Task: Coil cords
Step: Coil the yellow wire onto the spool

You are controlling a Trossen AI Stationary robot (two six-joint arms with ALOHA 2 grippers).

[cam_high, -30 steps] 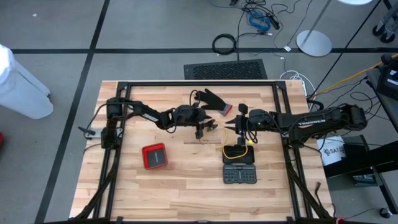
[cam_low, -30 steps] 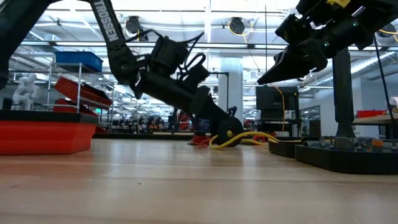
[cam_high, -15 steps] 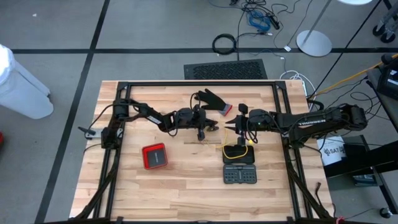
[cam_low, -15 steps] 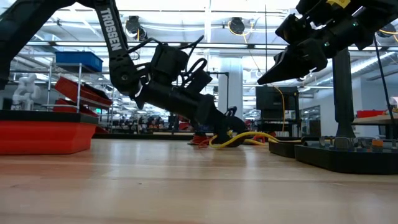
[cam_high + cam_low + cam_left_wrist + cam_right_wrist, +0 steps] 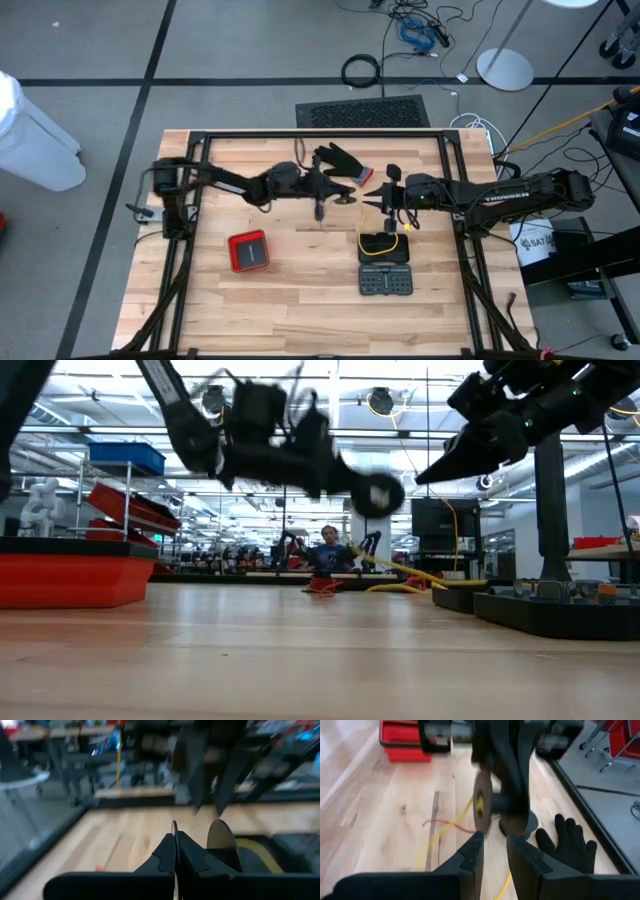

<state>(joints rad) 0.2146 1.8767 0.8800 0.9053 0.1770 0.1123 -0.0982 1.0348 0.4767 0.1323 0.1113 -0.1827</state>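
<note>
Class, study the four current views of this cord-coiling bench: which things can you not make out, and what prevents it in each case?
- Left gripper, low view: motion blur hides what it carries.
- Yellow cord, left wrist view: mostly behind that arm's fingers.
- Reddish cord, right wrist view: blurred, passes behind the other arm.
- Black glove, high view: partly under the left arm.

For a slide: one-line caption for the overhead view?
Left gripper shut, facing right gripper over the table, beside a black glove.

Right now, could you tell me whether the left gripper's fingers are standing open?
No, in the left wrist view the left gripper has its two dark fingers pressed together with no gap.
</note>
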